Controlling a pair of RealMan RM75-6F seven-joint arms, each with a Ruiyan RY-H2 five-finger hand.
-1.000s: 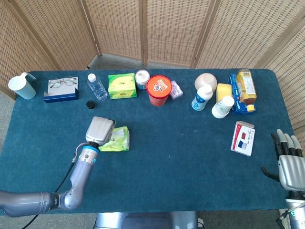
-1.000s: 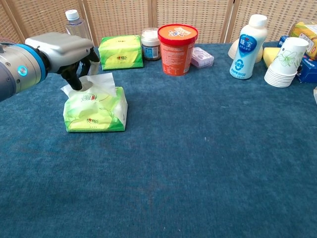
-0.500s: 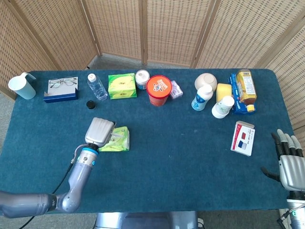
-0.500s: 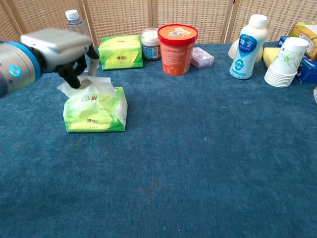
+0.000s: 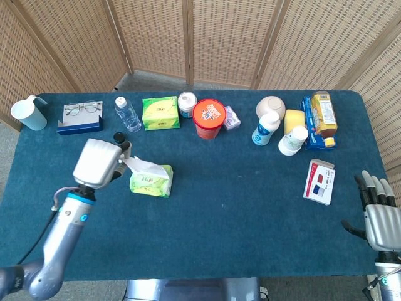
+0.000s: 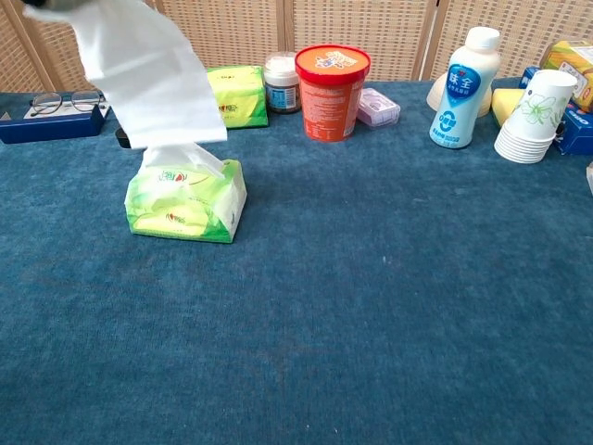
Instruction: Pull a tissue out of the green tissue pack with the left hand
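The green tissue pack (image 5: 151,183) (image 6: 185,201) lies on the blue table, left of centre. A white tissue (image 5: 140,165) (image 6: 148,76) stretches up and to the left out of its top slot. My left hand (image 5: 99,162) holds the tissue's upper end, raised above the table to the left of the pack; in the chest view the hand is out of frame at the top left. At the lower right edge of the head view, my right hand (image 5: 379,216) is held above the table's right edge with its fingers spread and holds nothing.
A second green tissue pack (image 5: 160,112), a water bottle (image 5: 127,114), a jar (image 5: 187,103) and an orange tub (image 5: 208,118) stand along the back. Glasses on a blue case (image 5: 80,117) and a cup (image 5: 29,114) sit at the back left. Bottles, cups and boxes fill the right.
My left hand has risen up and to the left, drawing a tissue out of the pack. The pack shifted slightly. The right hand has not moved.
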